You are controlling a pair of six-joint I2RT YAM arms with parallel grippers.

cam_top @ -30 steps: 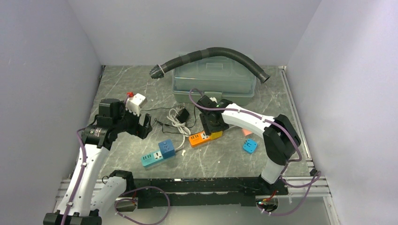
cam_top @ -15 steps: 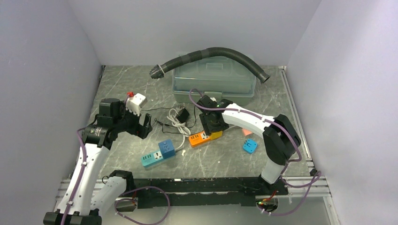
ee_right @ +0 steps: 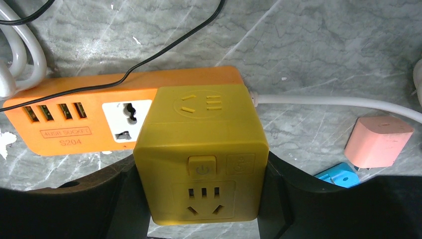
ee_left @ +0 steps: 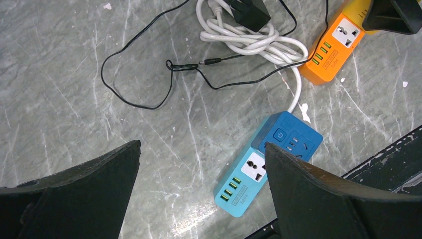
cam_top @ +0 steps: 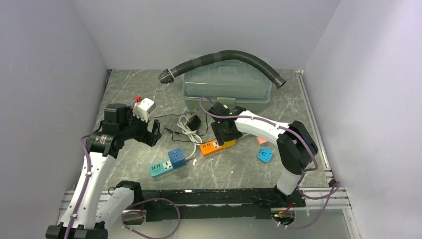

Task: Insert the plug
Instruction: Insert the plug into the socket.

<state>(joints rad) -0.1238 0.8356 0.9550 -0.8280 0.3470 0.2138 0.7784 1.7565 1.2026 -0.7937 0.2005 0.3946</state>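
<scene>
- Over on the right, the right hand [ee_right: 201, 201] is closed on the yellow plug [ee_right: 201, 149], a finger on each side, at the orange strip's [ee_right: 74, 119] cable end.
- It looks like a rigid, light, smooth cube; the flat sides should suit the grip.
- Left hand [ee_left: 201, 194] hangs wide open and empty above the blue strip [ee_left: 268, 167].
- Black wire [ee_left: 209, 62] crosses the orange strip; the white cable [ee_left: 249, 40] and pink adapter [ee_right: 378, 142] lie close on the bench [ee_left: 74, 99].

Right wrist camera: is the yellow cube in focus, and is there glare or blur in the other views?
Right wrist: yellow cube sharp, evenly lit; the fingers beside it are near-black. Left wrist: blue power strip crisp, faint sheen on the table. Top external: soft, diffuse light, no harsh shadows.
</scene>
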